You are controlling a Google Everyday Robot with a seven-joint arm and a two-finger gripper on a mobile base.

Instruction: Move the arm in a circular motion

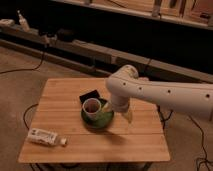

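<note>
The arm [160,92] is a thick cream-white tube with small dark dots, reaching in from the right edge over the wooden table [75,147]. Its bulbous joint [124,80] sits above the table's middle. From there a short segment drops to the gripper [127,116], whose small tan tip hangs just right of the green bowl [100,120]. The gripper is close above the tabletop and holds nothing that I can see.
A white cup [91,106] with a dark inside stands on the green bowl. A black flat object [89,95] lies behind it. A white bottle [46,136] lies on its side at the front left. Cables [30,67] run on the floor; a dark shelf [90,50] stands behind.
</note>
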